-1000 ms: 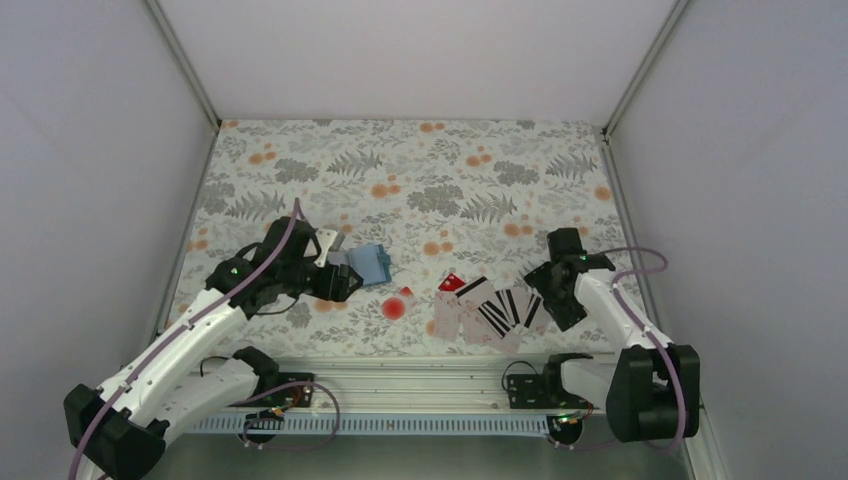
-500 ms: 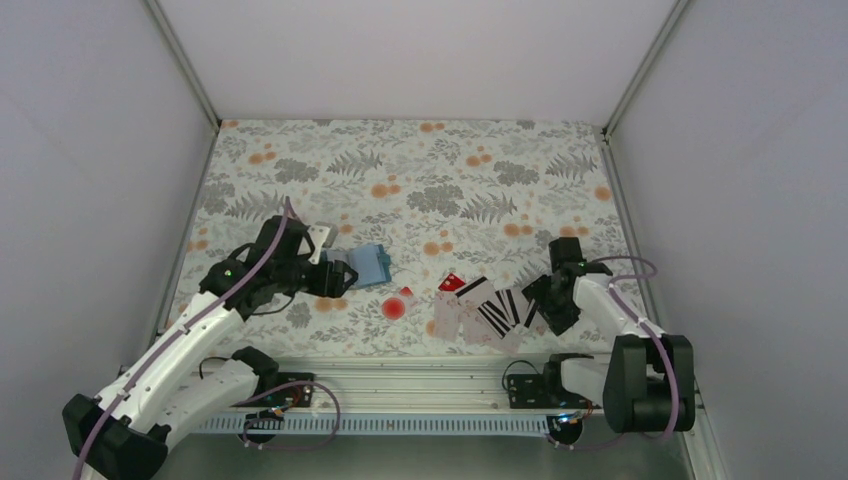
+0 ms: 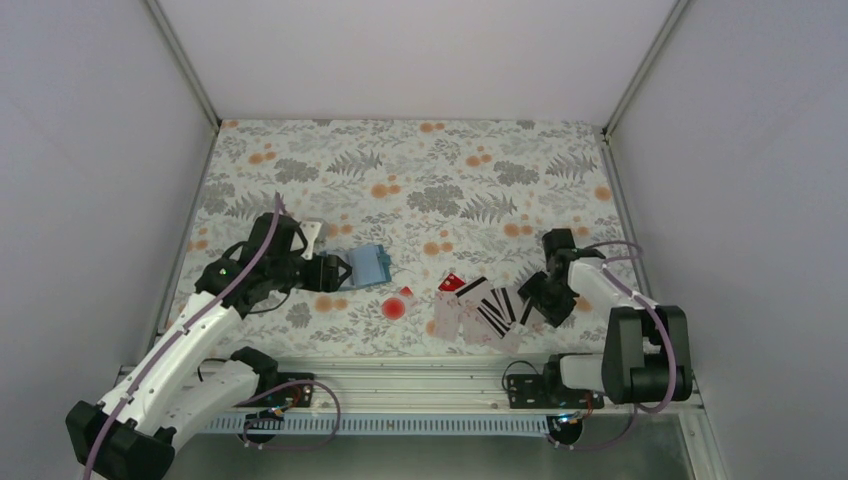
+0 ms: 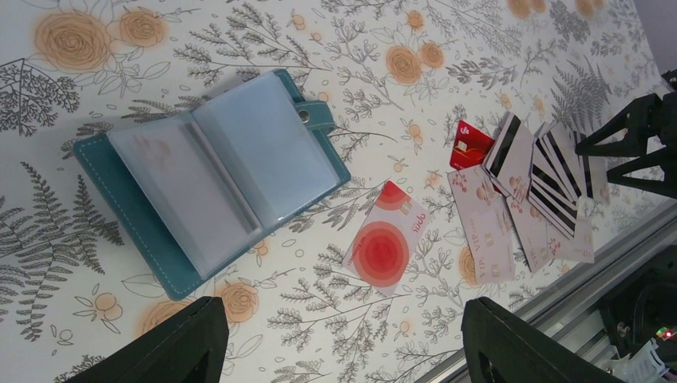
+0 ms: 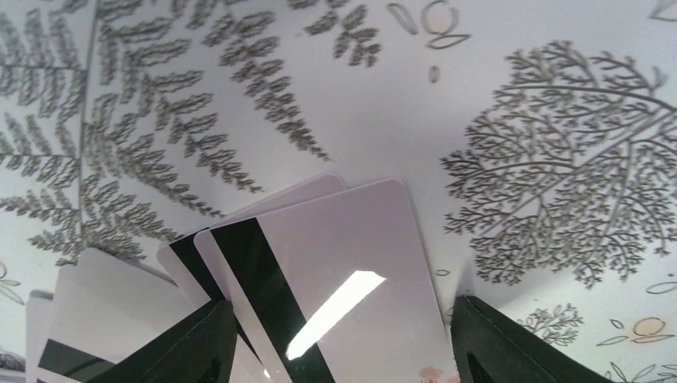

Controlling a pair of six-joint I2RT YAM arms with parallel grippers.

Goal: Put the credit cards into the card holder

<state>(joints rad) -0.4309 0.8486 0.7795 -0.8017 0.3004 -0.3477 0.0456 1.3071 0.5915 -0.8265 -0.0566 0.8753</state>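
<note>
Now L fingers (image 4: 160, 347) spread empty; R fingers (image 5: 184, 351) straddle overlapped credit cards (image 5: 335, 263), grip unclear.

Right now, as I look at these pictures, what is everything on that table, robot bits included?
card holder: one, blue-green, lying open, left of centre
card with red disc: one, white and red, alone between the holder and the fan of cards
red card: one, red, at the fan's holder-side end
striped cards: several, pale with black stripes, fanned and overlapping on the right
tablecloth: one, white with grey ferns and orange flowers, under everything
left gripper: one, black, open and empty, by the card holder
right gripper: one, black, open, astride the fan's top card
</note>
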